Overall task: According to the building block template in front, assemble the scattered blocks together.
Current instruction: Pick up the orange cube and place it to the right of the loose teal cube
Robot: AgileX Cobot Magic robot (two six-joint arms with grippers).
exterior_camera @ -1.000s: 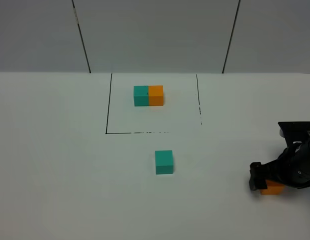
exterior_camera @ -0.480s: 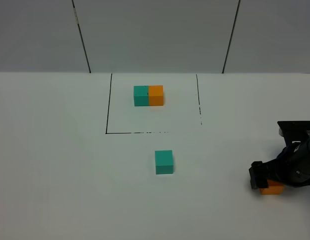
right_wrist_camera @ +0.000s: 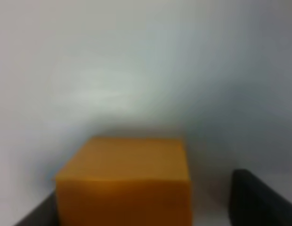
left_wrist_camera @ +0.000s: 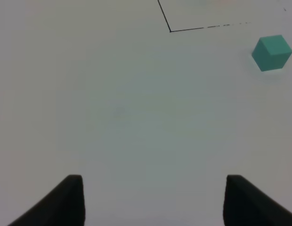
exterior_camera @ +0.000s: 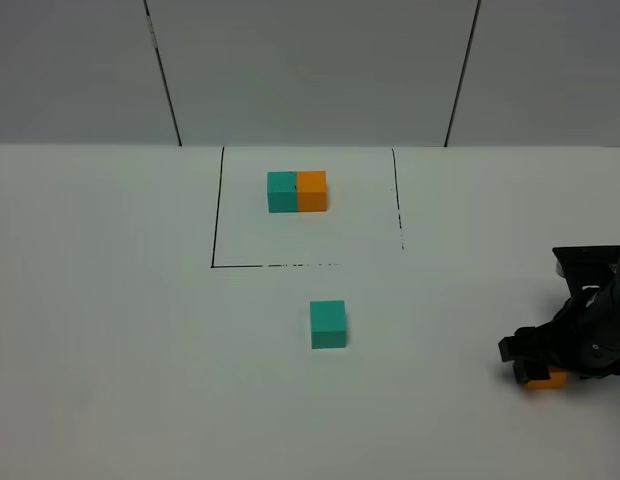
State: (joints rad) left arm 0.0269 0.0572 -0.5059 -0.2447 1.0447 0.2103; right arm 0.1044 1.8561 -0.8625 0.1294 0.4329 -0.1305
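Exterior high is showing the white table (exterior_camera: 110, 350) taking up most of the scene, with a black outline (exterior_camera: 214, 220) drawn on its far middle. Inside that outline the building block template (exterior_camera: 297, 191) is sitting, teal on the left and orange on the right, the two halves touching. The right gripper (exterior_camera: 538, 368) is reaching down near the table's right edge, well apart from everything else, and it is straddling the orange cube (exterior_camera: 548, 380), which is resting on the surface and mostly hidden under the black fingers. Right wrist is showing that cube between the jaws, one finger looking as if it is touching a side while a strip of bare table is showing between the other finger and the cube, so the jaws are standing around it and not clamped on it. The teal cube (exterior_camera: 328, 324) is sitting alone just in front of the outline, near the middle. The left gripper (left_wrist_camera: 154, 188) is out of the high view; its own camera is showing its fingers spread apart over bare table, holding nothing, with the teal cube far ahead.

I am judging the step in hand to be the grasp of the orange cube. Next, the jaws are needing to pinch it squarely, then carry it across and set it flush against the teal cube's right side, matching the template's order
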